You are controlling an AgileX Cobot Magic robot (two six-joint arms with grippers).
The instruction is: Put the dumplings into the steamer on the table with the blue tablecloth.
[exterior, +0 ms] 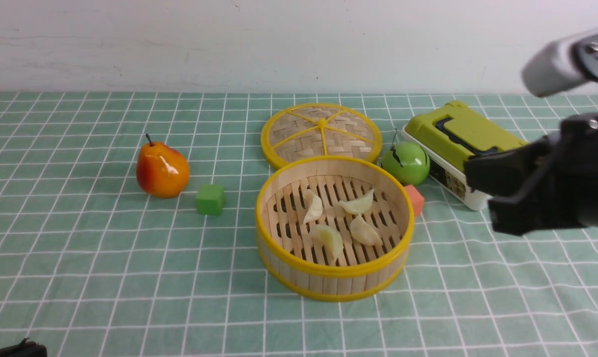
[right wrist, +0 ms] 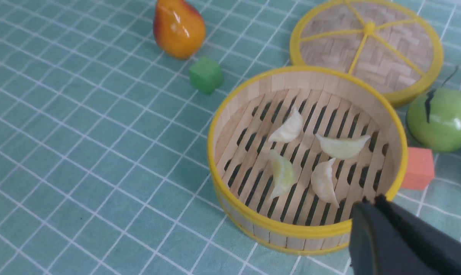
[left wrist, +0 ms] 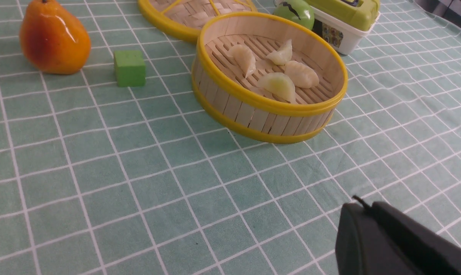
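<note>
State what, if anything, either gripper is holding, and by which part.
Nothing visible is held: all four dumplings lie in the steamer, and neither the left gripper nor the right gripper shows anything in it.

Taking the woven yellow-rimmed lid (exterior: pixel 321 134) as the mark, a green apple (exterior: pixel 406 163) sits just right of it, a lime-lidded white box (exterior: pixel 464 133) farther right, a salmon cube (exterior: pixel 415 199) right and nearer the camera, a green cube (exterior: pixel 210 199) left and nearer, and an orange pear (exterior: pixel 162 170) well left.

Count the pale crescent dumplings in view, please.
4, all inside the round yellow-rimmed bamboo steamer: two pale crescent dumplings toward the back, two toward the front. None seems hidden.
</note>
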